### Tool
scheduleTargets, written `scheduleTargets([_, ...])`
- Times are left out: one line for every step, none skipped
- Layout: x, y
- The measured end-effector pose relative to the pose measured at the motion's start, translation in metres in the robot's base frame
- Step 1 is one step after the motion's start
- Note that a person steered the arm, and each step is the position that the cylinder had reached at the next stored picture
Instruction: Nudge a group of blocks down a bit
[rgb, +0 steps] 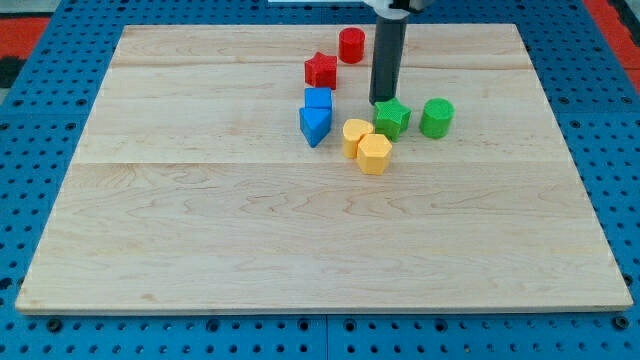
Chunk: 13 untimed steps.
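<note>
My tip (383, 101) stands on the board just above the green star block (392, 118), touching or nearly touching its top edge. A green cylinder (437, 117) sits to the star's right. Two yellow blocks lie below-left of the star: a yellow rounded block (356, 133) and a yellow hexagon (374, 154), touching each other. A blue cube (318, 99) and a blue triangular block (314, 124) sit to the left of the yellow ones. A red star block (321, 70) and a red cylinder (351, 45) lie up-left of my tip.
The wooden board (200, 220) lies on a blue perforated table (30, 150). The rod's body (387, 55) rises from the tip toward the view's top, beside the red cylinder.
</note>
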<state>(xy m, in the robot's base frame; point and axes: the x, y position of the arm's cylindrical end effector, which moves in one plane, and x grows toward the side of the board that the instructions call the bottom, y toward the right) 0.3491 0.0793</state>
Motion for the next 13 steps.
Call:
scheduleTargets([0.010,0.011])
scheduleTargets([0.015,0.018])
scheduleTargets([0.011,0.018])
scheduleTargets([-0.007,0.037])
scheduleTargets([-0.020,0.069])
scheduleTargets([-0.021,0.110])
scheduleTargets([-0.014,0.137])
scheduleTargets([-0.004,0.134])
scheduleTargets([0.011,0.118])
scheduleTargets([0.012,0.096])
scheduleTargets([0.007,0.077])
scheduleTargets([0.007,0.058])
scheduleTargets([0.012,0.044])
